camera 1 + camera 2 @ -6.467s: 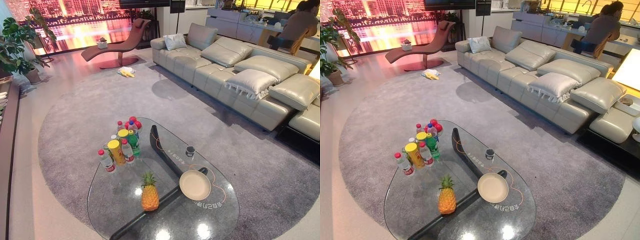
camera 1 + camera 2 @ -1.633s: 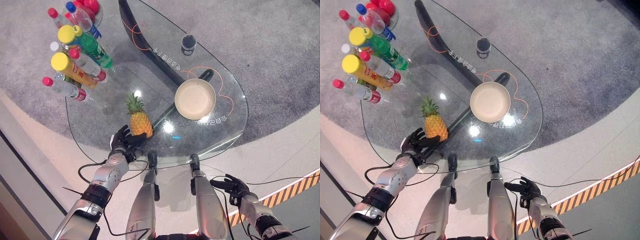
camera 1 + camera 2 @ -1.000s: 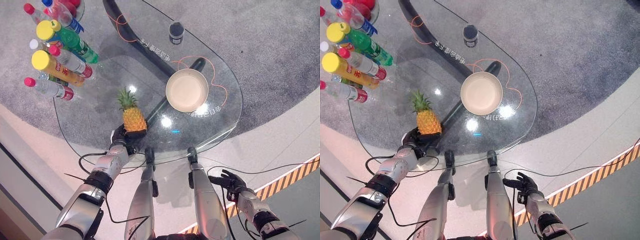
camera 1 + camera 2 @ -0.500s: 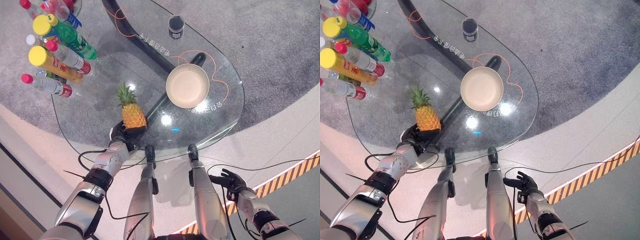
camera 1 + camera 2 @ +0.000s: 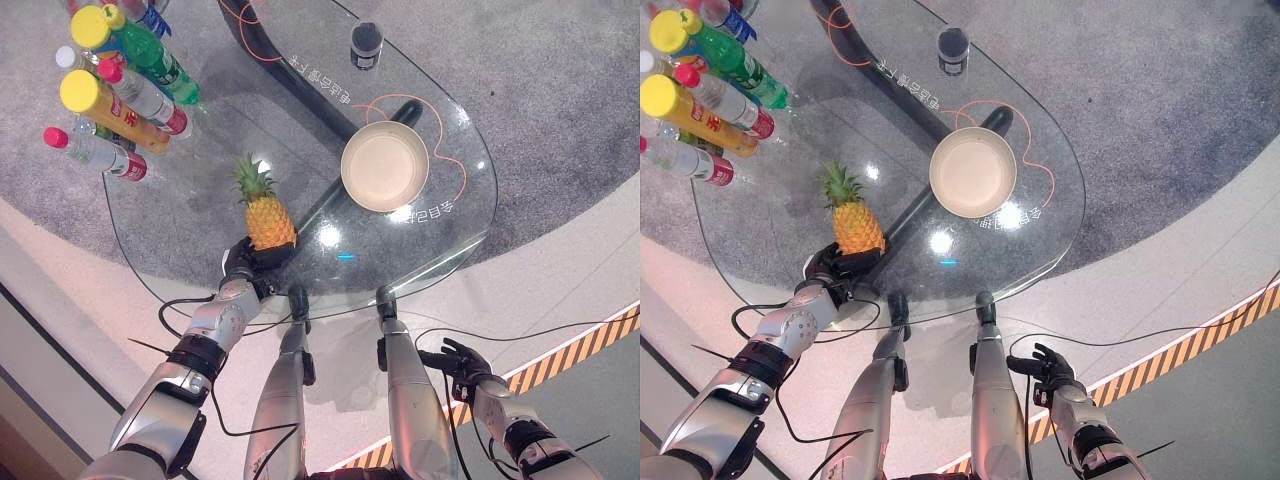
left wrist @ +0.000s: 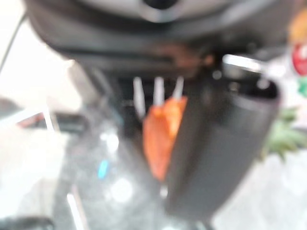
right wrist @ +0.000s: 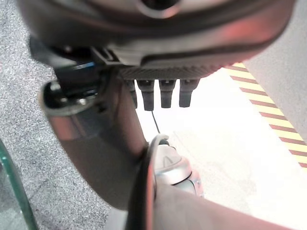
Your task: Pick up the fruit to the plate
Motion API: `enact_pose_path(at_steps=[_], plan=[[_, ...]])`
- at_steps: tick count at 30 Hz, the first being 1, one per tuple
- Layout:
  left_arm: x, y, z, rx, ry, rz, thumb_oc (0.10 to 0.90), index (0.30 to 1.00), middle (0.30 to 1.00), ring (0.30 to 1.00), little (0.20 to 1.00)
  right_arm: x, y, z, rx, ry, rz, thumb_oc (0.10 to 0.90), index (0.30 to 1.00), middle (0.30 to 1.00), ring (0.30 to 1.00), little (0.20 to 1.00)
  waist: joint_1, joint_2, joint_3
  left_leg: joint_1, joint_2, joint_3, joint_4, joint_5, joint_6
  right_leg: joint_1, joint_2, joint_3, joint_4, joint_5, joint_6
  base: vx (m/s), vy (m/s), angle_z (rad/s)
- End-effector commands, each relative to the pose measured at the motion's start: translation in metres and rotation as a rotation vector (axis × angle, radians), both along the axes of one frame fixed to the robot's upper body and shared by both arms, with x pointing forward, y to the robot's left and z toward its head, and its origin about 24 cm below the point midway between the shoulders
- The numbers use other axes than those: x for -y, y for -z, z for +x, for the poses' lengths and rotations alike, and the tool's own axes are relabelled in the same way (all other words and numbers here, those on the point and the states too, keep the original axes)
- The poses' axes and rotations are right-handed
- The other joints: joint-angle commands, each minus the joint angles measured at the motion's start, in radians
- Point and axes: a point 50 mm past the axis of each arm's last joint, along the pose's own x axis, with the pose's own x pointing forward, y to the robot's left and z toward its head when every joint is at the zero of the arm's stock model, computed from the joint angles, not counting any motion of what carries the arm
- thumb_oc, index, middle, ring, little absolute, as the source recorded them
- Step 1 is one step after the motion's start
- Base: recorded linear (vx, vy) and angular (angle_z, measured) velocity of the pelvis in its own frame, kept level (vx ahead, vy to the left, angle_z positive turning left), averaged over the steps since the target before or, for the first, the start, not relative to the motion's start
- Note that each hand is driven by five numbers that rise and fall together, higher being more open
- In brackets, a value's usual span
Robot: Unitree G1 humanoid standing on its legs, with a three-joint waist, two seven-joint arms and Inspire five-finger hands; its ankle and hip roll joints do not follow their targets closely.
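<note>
Glass is carrying everything here: the clear bench (image 5: pixel 440 250) is sitting over a grey rug (image 5: pixel 560 110), with a dark curved base (image 5: pixel 300 75) showing through it. I am reaching my left robot hand (image 5: pixel 250 265) in from the near edge, arm stretched forward, and its dark fingers are curling round the bottom of the pineapple (image 5: pixel 268 222), clamping on it; in my left wrist view the orange fruit is showing between the thumb and the fingers. The pineapple is lying on its side on the bench with its green crown pointing away from me.

My right robot hand (image 5: pixel 1045 368) is hanging low beside me, off the bench and over the pale floor (image 5: pixel 1160 290) near a yellow-and-black striped line (image 5: pixel 1200 345); its fingers are relaxed and spread, holding nothing.

The round beige plate (image 5: pixel 385 168) is lying to the right of the pineapple, apart from it, with nothing in it. Between the two, only bare glass and the dark base below are showing. A small dark cup (image 5: pixel 367 44) is standing beyond the plate. A cluster of bottles (image 5: pixel 120 85) with red, yellow and green tops is crowding the far left of the bench.
</note>
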Motion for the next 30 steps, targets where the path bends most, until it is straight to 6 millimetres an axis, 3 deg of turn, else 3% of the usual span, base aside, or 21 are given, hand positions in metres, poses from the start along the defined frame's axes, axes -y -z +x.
enact_pose_path(at_steps=[1,15,24,30], plan=[[0.004,-0.067,0.036,0.191,-0.023,-0.015,0.1,0.3,0.3,0.3,0.2,-0.028,0.025,-0.028,-0.12,-0.09,0.049,0.8,0.9,0.9,0.9,0.9,-0.033,-0.036,-0.003,-0.01,0.004,0.041,0.126,-0.036,0.029,0.067,0.0,-0.106,-0.195,0.199,-0.037,0.0,0.0,0.0],[-0.013,-0.06,0.035,0.157,-0.087,-0.056,0.1,0.3,0.3,0.3,0.2,-0.025,0.026,-0.03,-0.109,-0.044,0.058,0.8,0.9,0.9,0.9,0.9,-0.028,-0.035,-0.003,0.005,0.002,0.035,0.124,-0.04,0.028,0.084,0.0,-0.109,-0.198,0.194,-0.037,0.0,0.0,0.0],[-0.031,-0.059,0.03,0.218,-0.175,-0.106,0.1,0.3,0.3,0.3,0.2,-0.006,0.02,-0.029,-0.047,0.161,-0.026,0.8,0.9,0.9,0.9,0.9,-0.023,-0.034,-0.003,0.049,0.003,0.036,0.115,-0.047,0.029,0.13,0.003,-0.109,-0.207,0.185,-0.038,-0.01,0.003,-0.02],[-0.039,-0.057,0.023,0.274,-0.207,-0.119,0.1,0.3,0.3,0.3,0.2,0.013,0.003,-0.024,0.081,0.396,-0.135,0.8,0.9,0.9,0.9,0.9,-0.016,-0.032,-0.003,0.093,-0.003,0.023,0.107,-0.048,0.032,0.183,0.005,-0.115,-0.223,0.185,-0.043,-0.01,-0.002,-0.01]])
